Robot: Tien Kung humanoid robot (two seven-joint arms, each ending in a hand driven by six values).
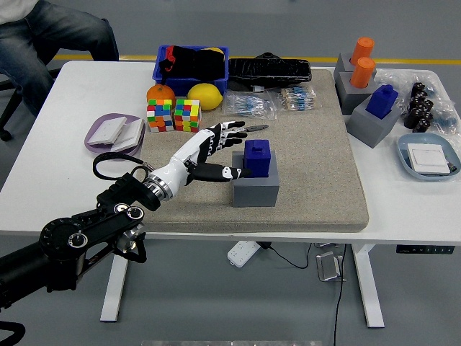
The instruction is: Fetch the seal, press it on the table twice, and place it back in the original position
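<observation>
1. The left robot hand (209, 150) reaches in from the lower left over the tan mat (317, 166), its fingers spread and holding nothing. The thumb tip lies just beside the blue seal (257, 158), the other fingertips splayed above and to the seal's left; no grip is closed on it.
2. The blue seal stands upright in its grey holder block (255, 187) near the middle of the mat, apparently unlifted.
3. Judged from this, the task is at its very start: the fetch is not yet made, neither press on the bench (43, 166) is done, and the return to the holder is left.
4. The next move likely calls for the fingers to close round the seal's upper part and lift it straight out of the block.
5. Farther out, two colour cubes (173, 114), a lemon (204, 96) and a purple tray (114, 134) lie behind the hand; other blue and orange seals stand on grey blocks at the far right.
6. The right arm is out of view.
</observation>
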